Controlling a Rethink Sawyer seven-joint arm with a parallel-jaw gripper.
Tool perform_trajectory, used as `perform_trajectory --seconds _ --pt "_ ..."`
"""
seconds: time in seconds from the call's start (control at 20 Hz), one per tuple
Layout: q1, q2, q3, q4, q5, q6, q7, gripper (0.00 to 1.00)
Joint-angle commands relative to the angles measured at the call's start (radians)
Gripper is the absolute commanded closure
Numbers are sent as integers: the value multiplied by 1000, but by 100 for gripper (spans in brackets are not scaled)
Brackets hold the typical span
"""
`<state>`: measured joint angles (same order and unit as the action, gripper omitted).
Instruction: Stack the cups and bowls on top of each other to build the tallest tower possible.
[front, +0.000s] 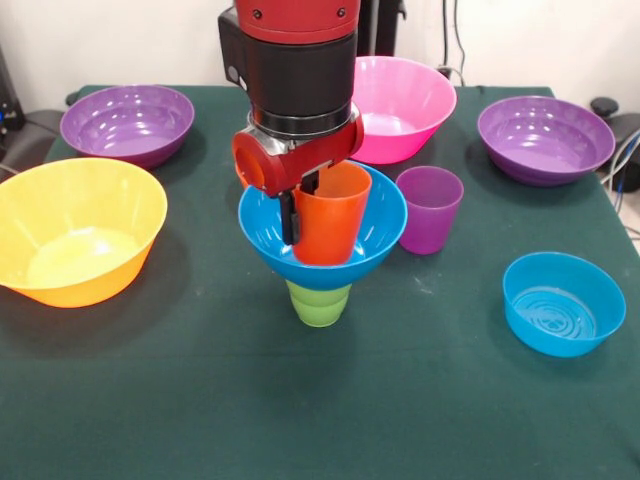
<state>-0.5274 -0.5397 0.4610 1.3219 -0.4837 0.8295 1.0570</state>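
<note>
Green tablecloth; gripper clamps orange cup inside blue bowl, hiding the cup's left rim

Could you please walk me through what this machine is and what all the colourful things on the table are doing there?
This is one picture, taken from across the table. The red and black arm coming down from above is a robot, and the end effector at its tip is its grasping part.

It grips an orange cup that sits inside a blue bowl, which rests on a green cup: the beginning of a tower.

On the green cloth around it lie a yellow-orange bowl, two purple bowls, a pink bowl, a purple cup and a shallow blue bowl.
</note>
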Motion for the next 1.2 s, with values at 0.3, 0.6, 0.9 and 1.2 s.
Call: perform_trajectory --seconds 0.3,0.6,0.9,1.2 --pt "15 23 23 -26 -62 166 -189 100" --pt "12 21 25 -19 -69 174 -189 100" --pt "13 24 26 -24 -78 180 -191 100" --pt "6 20 36 -18 -77 145 -190 100"
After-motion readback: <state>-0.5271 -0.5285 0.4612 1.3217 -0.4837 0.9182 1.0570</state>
